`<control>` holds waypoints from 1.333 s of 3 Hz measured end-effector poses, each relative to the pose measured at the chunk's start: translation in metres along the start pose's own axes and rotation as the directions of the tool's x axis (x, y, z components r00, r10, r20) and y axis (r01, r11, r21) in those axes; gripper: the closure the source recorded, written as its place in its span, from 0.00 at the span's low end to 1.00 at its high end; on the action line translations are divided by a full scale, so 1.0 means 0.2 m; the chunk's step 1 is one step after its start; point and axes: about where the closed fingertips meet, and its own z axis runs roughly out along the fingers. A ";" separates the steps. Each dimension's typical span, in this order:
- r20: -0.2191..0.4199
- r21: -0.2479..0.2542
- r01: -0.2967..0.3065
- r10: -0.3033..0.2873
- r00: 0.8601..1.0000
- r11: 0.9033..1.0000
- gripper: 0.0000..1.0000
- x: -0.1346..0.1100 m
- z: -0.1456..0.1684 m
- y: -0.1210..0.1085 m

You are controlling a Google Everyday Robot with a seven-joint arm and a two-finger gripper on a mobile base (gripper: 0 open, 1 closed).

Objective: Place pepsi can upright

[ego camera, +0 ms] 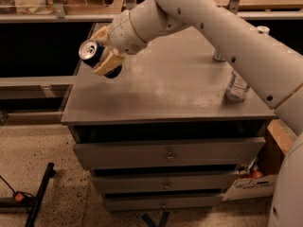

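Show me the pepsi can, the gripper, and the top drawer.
pepsi can [89,50]: camera view, silver end.
gripper [97,56]: camera view, between fingertips, above left edge of table [180,93].
top drawer [142,154]: camera view, front panel.

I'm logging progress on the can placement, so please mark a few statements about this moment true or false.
1. The gripper is shut on the pepsi can. True.
2. The pepsi can stands upright on the drawer cabinet's top. False: it is held tilted in the gripper, with one silver end facing up towards the camera.
3. The gripper is by the right edge of the cabinet's top. False: it is at the left edge, towards the back.
4. A clear plastic bottle stands near the right side of the cabinet's top, partly hidden by the arm. True.
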 end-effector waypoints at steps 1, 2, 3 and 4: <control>-0.001 0.010 -0.003 0.003 1.000 1.000 1.00 0.00 -0.01 -0.01; 0.039 0.025 -0.040 0.039 0.998 0.999 1.00 -0.01 -0.01 0.00; 0.193 0.076 -0.189 0.172 0.966 0.979 1.00 0.01 -0.02 0.00; 0.398 0.076 -0.402 0.342 0.851 0.912 1.00 0.05 -0.04 -0.01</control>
